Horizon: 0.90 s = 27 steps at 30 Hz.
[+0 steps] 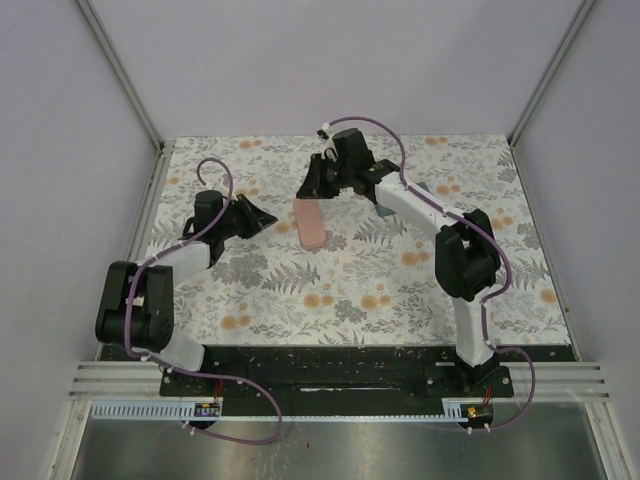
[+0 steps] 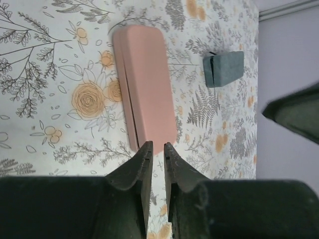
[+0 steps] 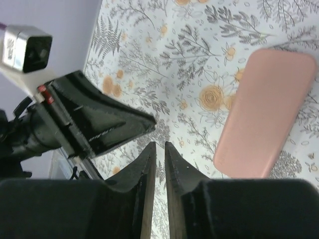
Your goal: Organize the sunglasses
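No sunglasses show in any view. A closed pink case (image 1: 311, 222) lies on the floral table between the two arms. My left gripper (image 1: 262, 217) hovers just left of the case's near end, and in the left wrist view the pink case (image 2: 144, 84) stretches away from the left gripper (image 2: 158, 145). My right gripper (image 1: 308, 185) hangs by the case's far end. In the right wrist view the pink case (image 3: 266, 109) lies to the right of the right gripper (image 3: 160, 144). Both pairs of jaws stand a narrow slit apart, with only tablecloth showing between them.
A grey-blue case (image 2: 224, 68) sits on the table to the right of the pink one, under the right arm. The left arm's black gripper (image 3: 109, 124) is close to my right fingers. Grey walls enclose the table on three sides.
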Tool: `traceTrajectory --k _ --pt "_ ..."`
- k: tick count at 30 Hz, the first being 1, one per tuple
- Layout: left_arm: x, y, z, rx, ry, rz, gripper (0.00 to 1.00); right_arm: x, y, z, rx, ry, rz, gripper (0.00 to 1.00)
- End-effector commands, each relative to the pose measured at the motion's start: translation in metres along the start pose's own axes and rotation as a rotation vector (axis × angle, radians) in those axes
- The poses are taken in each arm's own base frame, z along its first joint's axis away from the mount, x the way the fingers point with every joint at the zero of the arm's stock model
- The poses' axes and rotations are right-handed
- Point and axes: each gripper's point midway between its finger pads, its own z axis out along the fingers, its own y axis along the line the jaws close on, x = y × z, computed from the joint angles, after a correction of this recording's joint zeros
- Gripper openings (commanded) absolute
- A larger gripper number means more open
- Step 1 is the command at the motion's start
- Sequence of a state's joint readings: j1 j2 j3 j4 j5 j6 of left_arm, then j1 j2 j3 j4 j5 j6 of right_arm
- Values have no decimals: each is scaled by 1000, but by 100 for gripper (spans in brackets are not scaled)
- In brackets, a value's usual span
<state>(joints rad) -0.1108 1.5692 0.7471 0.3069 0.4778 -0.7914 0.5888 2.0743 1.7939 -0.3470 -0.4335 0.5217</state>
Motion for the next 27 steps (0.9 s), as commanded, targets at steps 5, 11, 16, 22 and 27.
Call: traceTrajectory --k 5,11,16,22,27 --pt "-6 -25 -42 21 -116 111 20 53 -66 57 61 76 148 21" --pt "-4 -30 -68 -10 -173 177 22 44 -51 31 52 30 93 28" --pt "-2 -42 -100 -10 -252 252 33 23 -10 -51 29 -117 -43 81" --pt "13 -53 -147 -5 -349 353 99 50 -12 -144 117 -283 -126 97" --pt "23 -63 -199 43 -461 427 99 70 -24 -224 215 -484 -151 98"
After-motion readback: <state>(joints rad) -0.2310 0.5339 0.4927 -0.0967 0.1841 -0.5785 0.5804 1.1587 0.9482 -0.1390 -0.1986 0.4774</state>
